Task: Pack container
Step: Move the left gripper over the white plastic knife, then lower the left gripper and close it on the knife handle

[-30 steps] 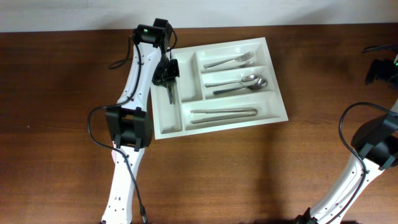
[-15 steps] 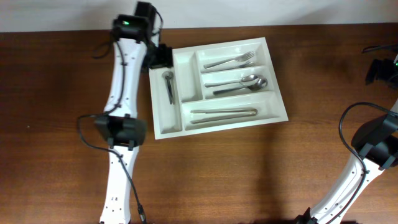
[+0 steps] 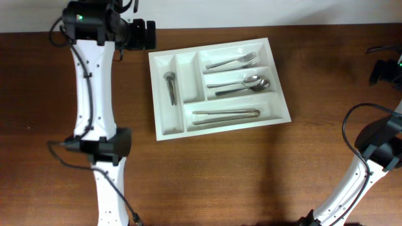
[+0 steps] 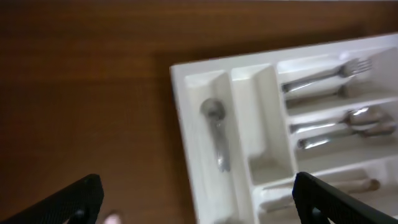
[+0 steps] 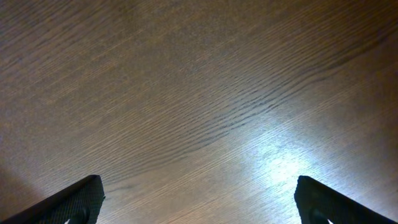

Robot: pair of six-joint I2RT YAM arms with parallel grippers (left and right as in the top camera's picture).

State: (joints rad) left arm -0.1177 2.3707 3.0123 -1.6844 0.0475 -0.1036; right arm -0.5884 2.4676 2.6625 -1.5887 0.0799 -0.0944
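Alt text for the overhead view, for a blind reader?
A white five-compartment cutlery tray sits on a dark wooden table, with forks, spoons and knives in its three long slots and one small spoon in the leftmost narrow slot. The left gripper hangs open and empty off the tray's upper-left corner; the right arm is at the right edge.

The large white rectangular plastic cutlery tray (image 3: 187, 78) is lying flat in the upper centre of the overhead frame, turned slightly anticlockwise. Its two narrow upright compartments are sitting at its left end, its three long horizontal ones stacking top to bottom at the right.
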